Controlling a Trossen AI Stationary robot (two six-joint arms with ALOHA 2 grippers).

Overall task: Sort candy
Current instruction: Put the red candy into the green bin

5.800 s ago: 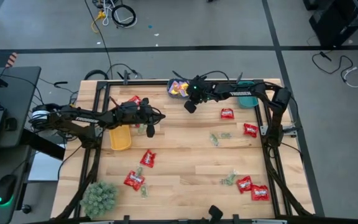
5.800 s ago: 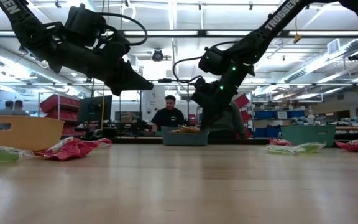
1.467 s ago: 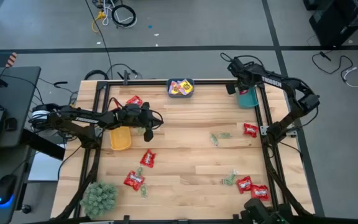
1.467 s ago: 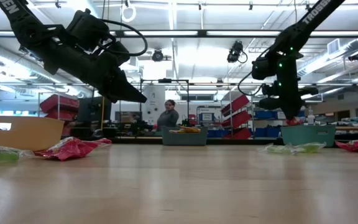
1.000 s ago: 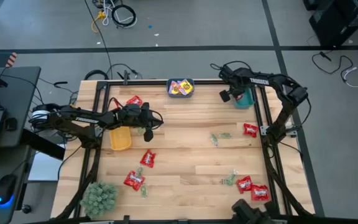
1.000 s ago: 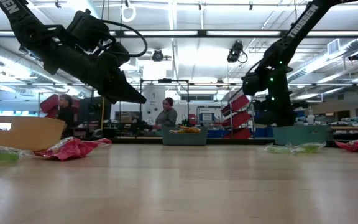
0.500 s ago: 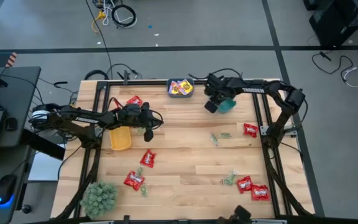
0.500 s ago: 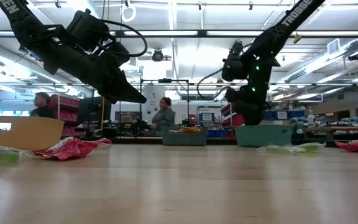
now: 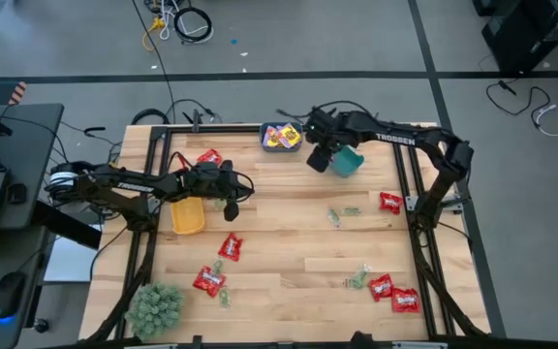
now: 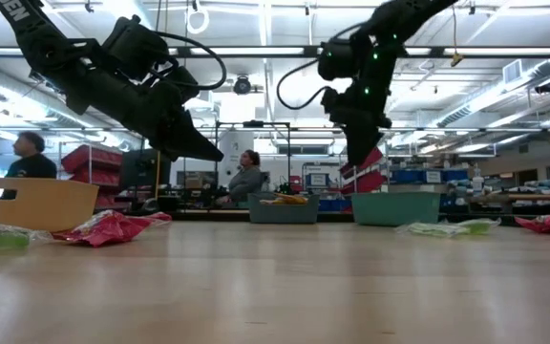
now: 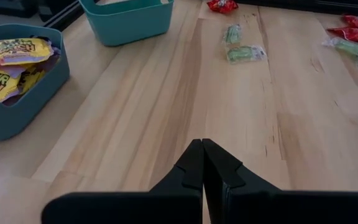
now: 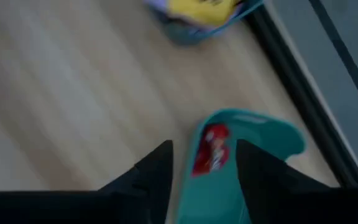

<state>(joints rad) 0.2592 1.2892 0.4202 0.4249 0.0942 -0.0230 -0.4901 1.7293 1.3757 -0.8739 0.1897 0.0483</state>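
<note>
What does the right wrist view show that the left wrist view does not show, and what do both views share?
Only the right wrist view shows the red candy lying inside the teal bin, between the right gripper's open fingers. Only the left wrist view shows the shut left gripper, green candy and red packets on the table. Both show the teal bin and the dark blue bin with yellow packets.

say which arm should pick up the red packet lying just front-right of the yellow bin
Left. The left gripper hangs shut and empty beside the yellow bin, close to that red packet. The right gripper is far across the table, open and busy at the rim of the teal bin.
</note>
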